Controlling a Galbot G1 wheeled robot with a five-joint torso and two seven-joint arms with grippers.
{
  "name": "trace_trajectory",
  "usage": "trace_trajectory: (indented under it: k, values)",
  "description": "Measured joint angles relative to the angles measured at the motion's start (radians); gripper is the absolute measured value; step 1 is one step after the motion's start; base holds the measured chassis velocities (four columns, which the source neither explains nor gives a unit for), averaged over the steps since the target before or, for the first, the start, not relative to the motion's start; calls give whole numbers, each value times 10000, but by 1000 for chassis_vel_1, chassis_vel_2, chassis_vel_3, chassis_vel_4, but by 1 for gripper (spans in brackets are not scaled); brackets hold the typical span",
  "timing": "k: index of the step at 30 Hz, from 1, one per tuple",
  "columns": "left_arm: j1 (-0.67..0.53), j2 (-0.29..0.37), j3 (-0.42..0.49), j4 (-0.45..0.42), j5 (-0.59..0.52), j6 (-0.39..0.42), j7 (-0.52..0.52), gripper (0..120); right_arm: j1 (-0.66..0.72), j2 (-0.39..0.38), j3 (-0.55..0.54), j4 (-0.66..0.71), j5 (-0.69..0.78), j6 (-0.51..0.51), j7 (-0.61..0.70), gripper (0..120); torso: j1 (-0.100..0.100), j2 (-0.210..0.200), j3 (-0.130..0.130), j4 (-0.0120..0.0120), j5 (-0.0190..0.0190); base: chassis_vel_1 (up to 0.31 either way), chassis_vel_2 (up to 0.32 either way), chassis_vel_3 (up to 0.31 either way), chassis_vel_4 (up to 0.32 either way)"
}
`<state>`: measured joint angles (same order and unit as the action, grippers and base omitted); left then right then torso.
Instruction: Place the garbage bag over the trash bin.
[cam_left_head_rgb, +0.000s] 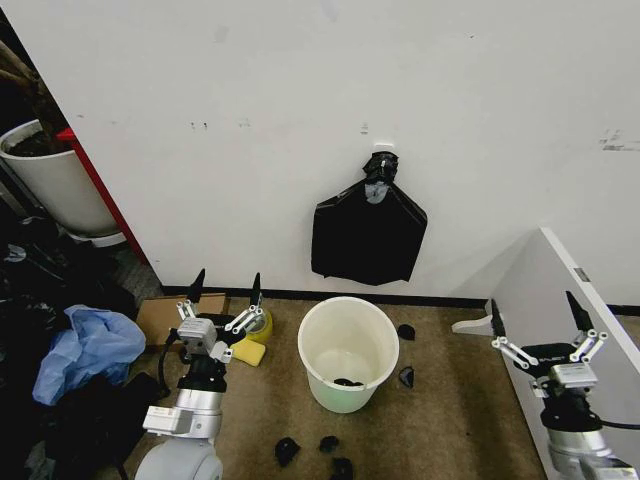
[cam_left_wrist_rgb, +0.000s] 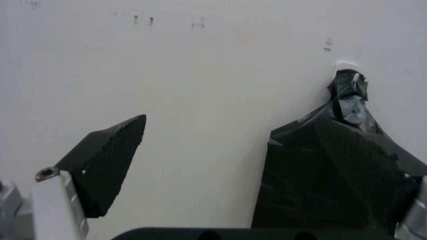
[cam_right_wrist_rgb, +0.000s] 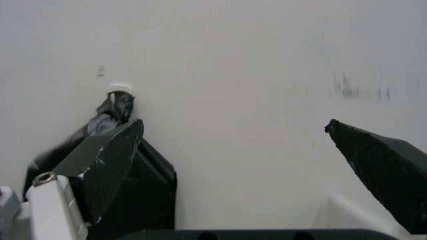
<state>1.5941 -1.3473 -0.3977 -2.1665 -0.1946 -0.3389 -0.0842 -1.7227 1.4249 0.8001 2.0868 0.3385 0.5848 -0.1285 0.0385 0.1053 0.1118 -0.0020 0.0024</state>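
My left end effector (cam_left_head_rgb: 226, 292) and right end effector (cam_left_head_rgb: 534, 317) both gape wide and empty, flanking the trash bin (cam_left_head_rgb: 347, 367); the left sits nearer

Trash bin (cam_left_head_rgb: 348, 366): smooth cream-white plastic, slight sheen, rolled rim
Kite-shaped black bundle (cam_left_head_rgb: 368, 235) on wall: thin plastic film, creased, glossy at knotted top
Wall (cam_left_head_rgb: 300, 100): matt white, scuffed
Floor (cam_left_head_rgb: 450, 420): matt brown, rough-looking
Left gripper (cam_left_head_rgb: 226, 296), right gripper (cam_left_head_rgb: 535, 318): matt black fingers, silvery metal links
Pale blue bag (cam_left_head_rgb: 88, 350): crumpled thin plastic
Planter pot (cam_left_head_rgb: 55, 185): smooth white
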Motion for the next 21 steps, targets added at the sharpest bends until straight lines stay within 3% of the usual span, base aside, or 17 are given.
trace_trajectory:
  k: [8,11,13,17,21]
  values:
    - [214,-173,-46,-351,332,-38,118,100,-305,-97,-994,726,497,-940,646,100,0,0,0,-1,1,0,0,0,0]
    - [373,-203,-154,-109,1050,-562,342,100,-178,-137,-1438,1173,-297,-2205,2093,100,-1,0,-1,2,1,0,0,0,0]
    - [398,-195,-156,-106,959,-680,476,100,-27,-150,-1407,1032,-1376,-2582,2744,100,0,0,0,0,-2,0,0,0,0]
    - [546,-143,-41,-625,-92,-154,514,100,168,-254,-1058,446,-2592,-2030,2420,100,-1,1,-1,-1,8,0,0,0,0]
    - [537,-134,-51,-239,443,-329,538,100,276,-332,-871,107,-2467,-1157,1398,100,0,0,0,1,0,0,0,0,0]
